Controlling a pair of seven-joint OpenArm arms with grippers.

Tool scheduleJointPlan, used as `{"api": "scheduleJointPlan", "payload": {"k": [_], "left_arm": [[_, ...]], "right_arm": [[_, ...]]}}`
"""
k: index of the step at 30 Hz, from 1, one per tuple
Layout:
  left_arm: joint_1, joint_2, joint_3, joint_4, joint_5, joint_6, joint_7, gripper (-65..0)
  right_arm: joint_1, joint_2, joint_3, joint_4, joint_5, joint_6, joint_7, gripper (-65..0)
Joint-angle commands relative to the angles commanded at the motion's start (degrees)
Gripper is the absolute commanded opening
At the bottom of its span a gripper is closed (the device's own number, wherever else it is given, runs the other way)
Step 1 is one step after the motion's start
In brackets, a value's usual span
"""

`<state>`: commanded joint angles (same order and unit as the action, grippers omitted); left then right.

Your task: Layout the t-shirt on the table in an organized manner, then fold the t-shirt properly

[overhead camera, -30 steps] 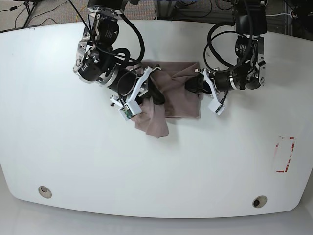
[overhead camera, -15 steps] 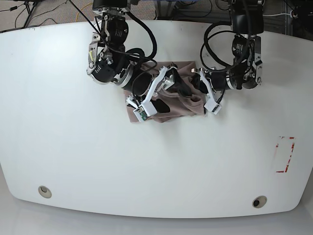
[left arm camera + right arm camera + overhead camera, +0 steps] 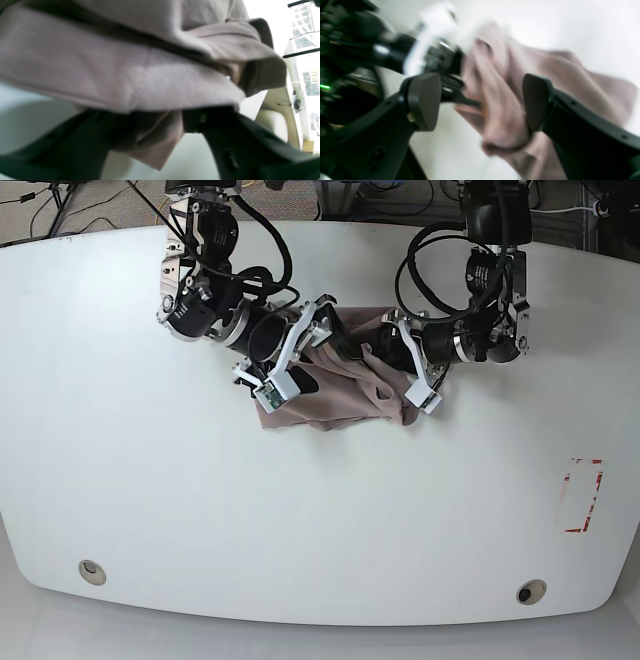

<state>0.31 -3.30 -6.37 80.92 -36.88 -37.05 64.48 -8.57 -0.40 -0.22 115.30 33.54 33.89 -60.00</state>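
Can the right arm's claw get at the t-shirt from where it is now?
Probably yes. The right claw is open, with the bunched t-shirt lying between its fingers and nothing blocking it. The left claw is close by at the cloth's other side, so the space is tight.

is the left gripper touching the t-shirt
Touching. The left wrist view shows the t-shirt draped over the left gripper, cloth between its dark fingers.
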Motion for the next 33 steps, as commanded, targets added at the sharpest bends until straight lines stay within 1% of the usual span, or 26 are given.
{"api": "scheduleJointPlan", "payload": {"k": [3, 5, 6, 8, 9, 10, 12, 15, 17, 18, 19, 21, 22, 23, 26, 29, 32, 33], "left_arm": [[0.00, -0.26, -0.70, 1.93, -2.99, 0.00, 0.09, -25.6], [0.09, -2.11, -0.88, 3.96, -5.71, 0.00, 0.26, -24.6], [0.18, -2.46, -0.88, 4.31, -6.24, 0.00, 0.26, -24.4], [0.44, -5.71, -1.14, 6.77, -8.97, 0.00, 1.23, -24.3], [0.70, -6.51, -1.23, 7.12, -9.58, 0.00, 1.32, -24.3], [1.76, -8.70, -2.20, 8.35, -11.43, 0.00, 1.49, -24.3], [2.99, -11.60, -3.69, 9.85, -14.68, -0.35, 1.58, -24.3], [4.66, -15.74, -7.38, 11.43, -19.52, -2.64, 1.67, -24.6], [5.80, -18.37, -10.55, 12.04, -22.68, -2.95, 1.67, -24.6], [6.59, -20.40, -12.66, 12.13, -24.26, -2.95, 1.67, -24.7], [6.86, -21.19, -13.63, 12.22, -24.62, -2.95, 1.67, -24.7], [8.18, -24.62, -18.64, 12.13, -25.14, -2.95, 1.67, -24.7], [8.44, -25.23, -19.78, 12.04, -25.14, -2.95, 1.67, -24.7], [9.05, -26.55, -22.59, 11.87, -24.97, -2.95, 1.67, -24.7], [10.90, -28.75, -28.22, 10.90, -24.97, -2.95, 1.67, -24.7], [12.13, -31.21, -30.95, 10.02, -24.97, -2.95, 1.67, -24.7], [12.92, -32.79, -32.53, 8.70, -24.97, -2.95, 1.67, -24.7], [13.01, -32.97, -32.97, 8.18, -24.97, -2.95, 1.67, -24.7]], "right_arm": [[-0.35, 1.23, 0.00, 0.00, 0.00, 0.00, 0.00, -23.9], [-0.35, 2.46, 0.00, 0.00, 0.00, 0.00, 0.44, -29.0], [-0.35, 2.64, 0.00, 0.00, 0.00, 0.00, 0.62, -29.8], [-0.70, 3.60, 0.00, 0.00, 0.00, 0.00, 1.76, -32.7], [-0.70, 3.69, -0.09, 0.00, 0.00, 0.00, 1.93, -32.8], [-0.88, 3.69, -0.09, -0.09, 0.00, 0.00, 2.37, -33.1], [-0.88, 3.78, -0.09, -0.09, 0.00, 0.00, 2.46, -33.0], [-0.97, 4.04, -0.35, -0.09, 0.00, 0.00, 2.46, -33.0], [-0.97, 4.04, -0.79, -0.09, 0.00, 0.00, 2.46, -33.0], [-0.97, 3.96, -1.76, -0.09, 0.00, 0.00, 2.55, -33.0], [-0.97, 4.04, -2.11, -0.09, 0.00, 0.00, 2.55, -33.0], [-0.70, 4.04, -4.31, -0.09, -0.35, 0.00, 2.64, -33.0], [-0.53, 4.04, -4.84, -0.18, -0.35, 0.00, 2.64, -33.0], [-0.44, 4.04, -5.89, -0.35, -0.35, 0.00, 2.73, -33.0], [0.70, 4.04, -7.74, -1.76, -0.44, -0.18, 2.81, -33.0], [1.85, 4.04, -9.14, -3.60, -0.79, -0.44, 3.96, -33.0], [2.55, 4.04, -11.69, -5.36, -4.04, -0.44, 6.77, -33.0], [2.99, 4.04, -12.75, -6.07, -6.24, -0.53, 8.09, -33.0]]}}
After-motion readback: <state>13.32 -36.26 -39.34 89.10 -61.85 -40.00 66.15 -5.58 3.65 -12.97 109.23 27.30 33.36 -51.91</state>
